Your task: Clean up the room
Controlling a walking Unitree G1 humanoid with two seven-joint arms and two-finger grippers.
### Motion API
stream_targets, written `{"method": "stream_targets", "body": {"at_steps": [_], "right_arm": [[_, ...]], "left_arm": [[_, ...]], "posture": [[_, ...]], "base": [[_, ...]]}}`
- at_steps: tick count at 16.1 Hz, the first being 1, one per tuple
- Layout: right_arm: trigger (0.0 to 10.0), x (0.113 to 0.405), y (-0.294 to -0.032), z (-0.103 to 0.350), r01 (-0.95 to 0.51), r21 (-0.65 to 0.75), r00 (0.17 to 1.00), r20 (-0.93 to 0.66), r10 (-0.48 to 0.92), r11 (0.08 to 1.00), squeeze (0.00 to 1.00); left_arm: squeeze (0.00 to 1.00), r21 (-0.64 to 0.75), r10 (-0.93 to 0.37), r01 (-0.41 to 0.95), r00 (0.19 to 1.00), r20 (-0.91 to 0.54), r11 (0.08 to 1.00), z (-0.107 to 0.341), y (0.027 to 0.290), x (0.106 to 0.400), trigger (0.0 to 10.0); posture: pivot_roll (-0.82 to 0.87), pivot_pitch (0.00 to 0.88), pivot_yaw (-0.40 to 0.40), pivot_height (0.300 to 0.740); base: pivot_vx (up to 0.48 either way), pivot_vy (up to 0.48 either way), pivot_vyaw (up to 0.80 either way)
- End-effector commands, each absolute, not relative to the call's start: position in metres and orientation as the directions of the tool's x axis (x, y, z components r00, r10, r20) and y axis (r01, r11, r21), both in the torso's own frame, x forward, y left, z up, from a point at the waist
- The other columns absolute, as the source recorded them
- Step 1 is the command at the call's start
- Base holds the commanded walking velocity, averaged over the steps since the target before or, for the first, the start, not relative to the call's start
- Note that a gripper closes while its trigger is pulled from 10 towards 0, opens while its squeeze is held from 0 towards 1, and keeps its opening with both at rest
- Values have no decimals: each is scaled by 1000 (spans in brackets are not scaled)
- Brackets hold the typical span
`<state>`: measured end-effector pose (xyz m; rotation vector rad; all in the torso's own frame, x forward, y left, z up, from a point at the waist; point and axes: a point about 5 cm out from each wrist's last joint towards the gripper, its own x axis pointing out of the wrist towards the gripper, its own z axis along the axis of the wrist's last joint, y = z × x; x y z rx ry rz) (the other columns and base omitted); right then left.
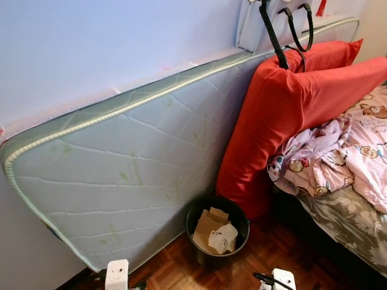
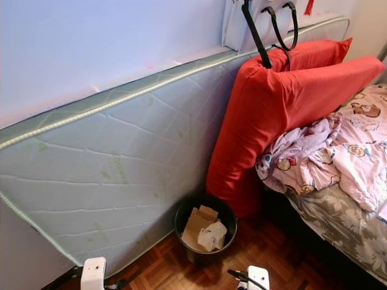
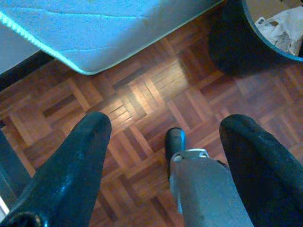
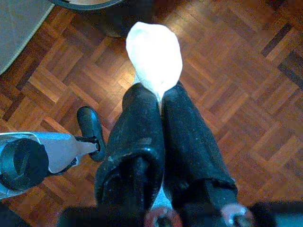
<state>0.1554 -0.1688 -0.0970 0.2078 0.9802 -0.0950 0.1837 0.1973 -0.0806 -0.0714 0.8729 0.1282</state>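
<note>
The right end effector (image 4: 158, 101) has its two black fingers pressed together on a crumpled white wad of paper or tissue (image 4: 155, 54), which sticks out past the tips above the parquet floor (image 4: 236, 71), with the dark wall of the waste bin just ahead of it. The left end effector (image 3: 163, 127) hangs low with its fingers spread wide and nothing between them, pointing down at the floor near the corner of the mattress. Just in front of the robot stands the round black waste bin (image 1: 196, 212), already holding folded cardboard (image 1: 207, 225) and a scrunched white wrapper (image 1: 224, 237), so some litter looks to have gone in, and the wad in the right end effector seems ready to follow once it is carried over the rim. The bin sits tucked between the pale green mattress (image 1: 121, 163) leaning on its edge against the wall and the big red cushion (image 1: 284, 109) propped at the head of the bed. Beyond that the bed is far from tidy: pink patterned bedding (image 1: 338, 151) lies heaped and rumpled over the floral sheet (image 1: 351, 223), and a white bag with black handles (image 1: 287, 27) hangs above the cushions.
</note>
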Motion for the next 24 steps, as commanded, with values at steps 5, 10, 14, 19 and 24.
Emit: {"method": "stream_targets", "body": {"at_steps": [5, 10, 14, 19, 24], "right_arm": [[10000, 162, -171, -94, 123, 106, 573, -820, 17, 987, 0], [10000, 160, -169, -95, 116, 102, 564, -825, 20, 988, 0], [10000, 160, -160, -96, 117, 105, 556, -831, 22, 988, 0], [10000, 154, -154, -98, 105, 102, 544, -839, 29, 989, 0], [10000, 157, -160, -97, 92, 84, 556, -831, 19, 992, 0]], "left_arm": [[0, -3, 97, -156, 629, -772, 988, -83, 203, 176, 10000], [0, 31, 146, -195, 609, -779, 980, -79, 251, 157, 10000], [0, 19, 125, -180, 601, -789, 984, -85, 231, 158, 10000], [0, 1, 89, -143, 612, -786, 990, -83, 186, 185, 10000], [0, 11, 103, -150, 626, -773, 989, -80, 193, 189, 10000]], "posture": [[29, 0, -9, 740], [32, 0, -10, 740], [33, 0, -10, 740], [34, 0, -12, 740], [33, 0, -15, 740]], "base": [[0, 0, 0], [0, 0, 640], [0, 0, 0], [0, 0, 0], [0, 0, 98]]}}
